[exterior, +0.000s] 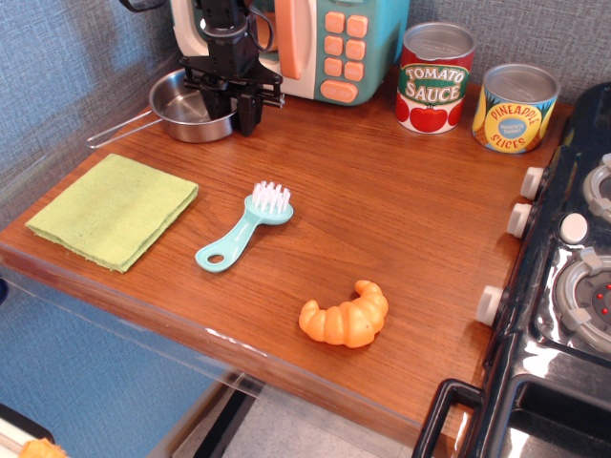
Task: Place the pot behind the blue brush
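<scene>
The pot, a small shiny steel pan, sits at the back left of the wooden counter, with its wire handle pointing left above the counter. My gripper points down over the pot's right rim. One finger is inside the pot, the other is outside, and they are closed on the rim. The blue brush lies in the middle of the counter in front of the pot, with its white bristles toward the back and its handle toward the front left.
A green cloth lies at the front left. An orange croissant lies near the front edge. A toy microwave, a tomato sauce can and a pineapple can stand at the back. A toy stove is at the right.
</scene>
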